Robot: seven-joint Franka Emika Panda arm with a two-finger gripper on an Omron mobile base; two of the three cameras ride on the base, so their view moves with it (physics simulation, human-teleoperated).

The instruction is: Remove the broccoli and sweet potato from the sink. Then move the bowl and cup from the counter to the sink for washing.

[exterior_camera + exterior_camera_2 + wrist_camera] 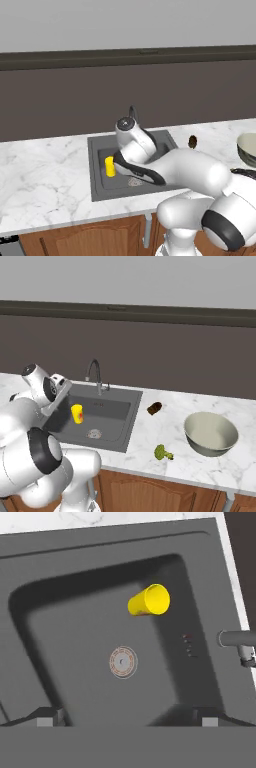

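The yellow cup [149,602] stands inside the dark grey sink [75,547], off to one side of the round drain [123,662]. My gripper [129,719] hovers above the basin, open, with nothing between its fingers and clear of the cup. The right base view has the cup [77,413] upright in the sink [115,406]. On the marble counter [150,431] to the sink's right lie the brown sweet potato [155,408] and, nearer the front edge, the green broccoli [161,452]. The grey-green bowl [210,433] sits further right on the counter.
The curved chrome faucet [95,373] rises at the back of the sink. A dark wall runs behind the counter. Brown cabinet doors [150,491] lie below the front edge. My own arm covers part of the sink [95,165] in the left base view.
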